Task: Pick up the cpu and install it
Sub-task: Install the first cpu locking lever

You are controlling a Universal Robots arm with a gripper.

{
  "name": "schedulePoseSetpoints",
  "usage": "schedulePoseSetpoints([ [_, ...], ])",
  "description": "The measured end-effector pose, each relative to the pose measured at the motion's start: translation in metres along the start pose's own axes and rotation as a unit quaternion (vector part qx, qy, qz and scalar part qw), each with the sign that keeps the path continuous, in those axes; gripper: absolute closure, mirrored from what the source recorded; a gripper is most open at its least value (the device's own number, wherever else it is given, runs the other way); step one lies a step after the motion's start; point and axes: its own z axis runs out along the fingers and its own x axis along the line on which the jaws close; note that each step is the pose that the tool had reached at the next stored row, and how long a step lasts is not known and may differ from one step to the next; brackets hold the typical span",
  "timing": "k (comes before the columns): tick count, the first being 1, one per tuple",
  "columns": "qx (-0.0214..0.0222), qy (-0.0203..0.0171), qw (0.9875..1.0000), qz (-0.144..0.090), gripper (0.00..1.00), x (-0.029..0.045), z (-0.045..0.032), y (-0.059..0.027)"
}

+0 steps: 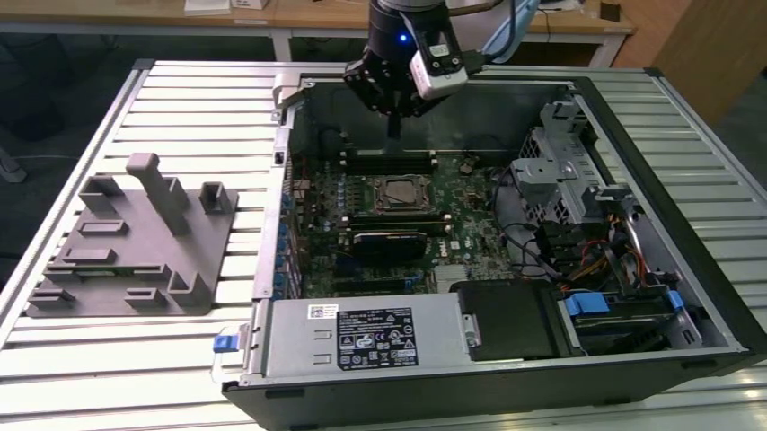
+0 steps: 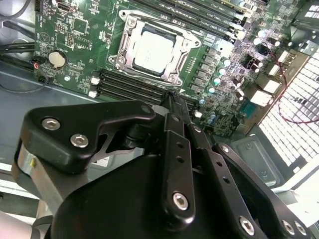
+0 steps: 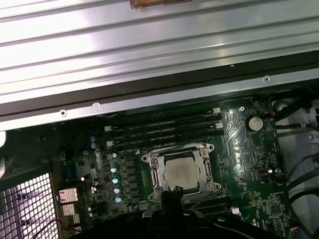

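The cpu, a small silvery square chip, lies flat inside the metal socket frame on the green motherboard in the open computer case. Both wrist views show it too, cpu and cpu, seated in the frame. My gripper hangs above the board on the far side of the socket, over the memory slots, clear of the chip. Its black fingers lie together with nothing between them. The gripper tip sits just beside the socket's edge in the first wrist view.
A grey plastic fixture with upright posts lies on the slatted table at the exterior view's left. Inside the case are a black block beside the socket, a power supply at the near side, and a drive cage with cables at the right.
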Motion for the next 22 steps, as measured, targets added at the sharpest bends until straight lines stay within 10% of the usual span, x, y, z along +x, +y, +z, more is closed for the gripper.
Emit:
schedulePoseSetpoints([
  [22, 0.0, 0.0002, 1.0, -0.006, 0.89, -0.011, 0.0186, 0.0012],
])
